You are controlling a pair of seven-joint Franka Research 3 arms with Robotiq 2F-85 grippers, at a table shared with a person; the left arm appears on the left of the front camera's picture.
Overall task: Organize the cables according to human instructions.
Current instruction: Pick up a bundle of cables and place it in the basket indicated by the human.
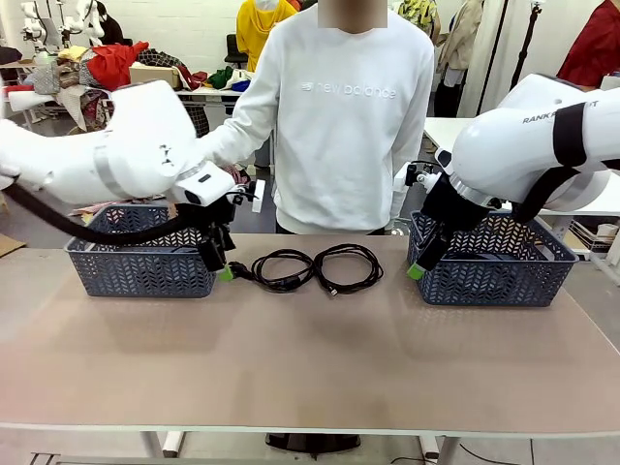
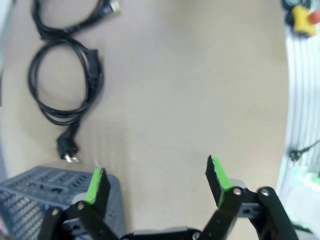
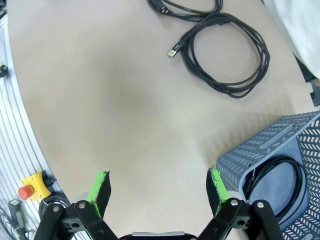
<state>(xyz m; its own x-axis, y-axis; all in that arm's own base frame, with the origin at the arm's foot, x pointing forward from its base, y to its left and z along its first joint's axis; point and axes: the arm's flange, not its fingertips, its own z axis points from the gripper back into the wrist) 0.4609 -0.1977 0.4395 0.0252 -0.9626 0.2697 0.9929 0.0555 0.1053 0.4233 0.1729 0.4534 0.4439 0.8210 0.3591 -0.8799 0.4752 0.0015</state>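
Grey-blue plastic baskets, two in all, stand along the desk's (image 1: 310, 368) far edge: the left basket (image 1: 140, 266) and the right basket (image 1: 494, 276). Between them lie two coiled black cables (image 1: 286, 284), side by side. The right wrist view adds a third cable (image 3: 277, 160), coiled inside the right basket. The left basket's contents cannot be made out. The left gripper (image 1: 221, 266) and right gripper (image 1: 418, 266) hang with jaws spread, grasping nothing.

left claw (image 2: 157, 179): spread wide; right claw (image 3: 158, 184): spread wide; both angled down
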